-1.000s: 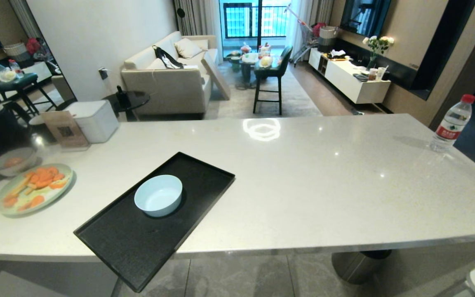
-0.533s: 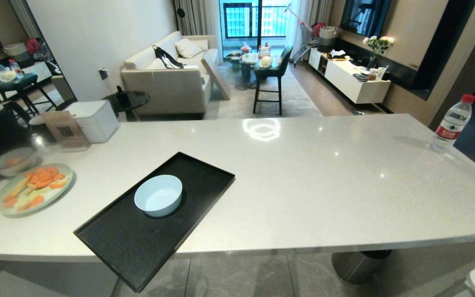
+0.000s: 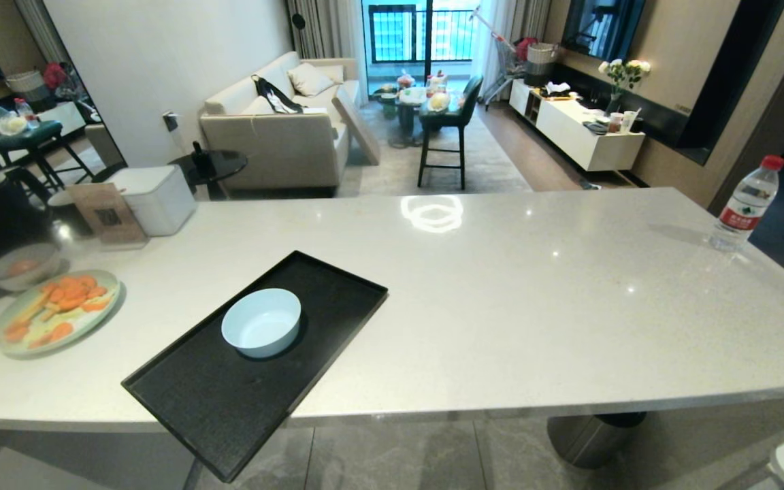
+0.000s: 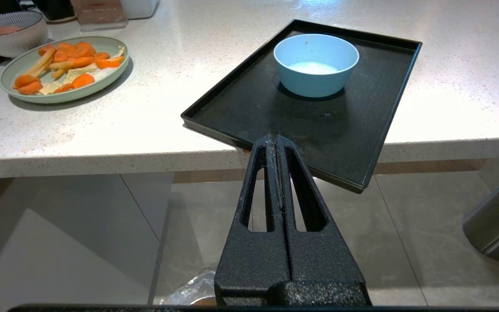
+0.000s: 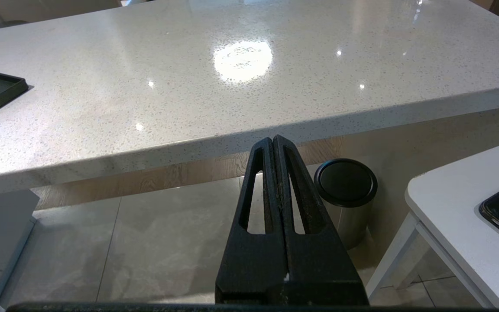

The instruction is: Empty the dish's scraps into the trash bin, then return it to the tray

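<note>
The dish [image 3: 261,321] sits upright on the tray [image 3: 229,408], toward the tray's far end, its whitish inside bare of scraps. The tray lies askew on the table [image 3: 535,306], one corner jutting past the table's near edge. The left hand [image 4: 277,145], fingers pressed together and holding nothing, is held higher than that edge, just beside the overhanging corner and well short of the dish. The right hand [image 5: 272,145], likewise closed and empty, is held above the table's height, in front of the edge, well apart from the tray. A crinkly bit of plastic [image 4: 189,289] shows on the floor beneath the left hand, mostly cut off. Beside the tray lies a green plate [image 3: 52,314] of carrot slices; a lidded steel cylinder [image 5: 345,190] stands under the table.
</note>
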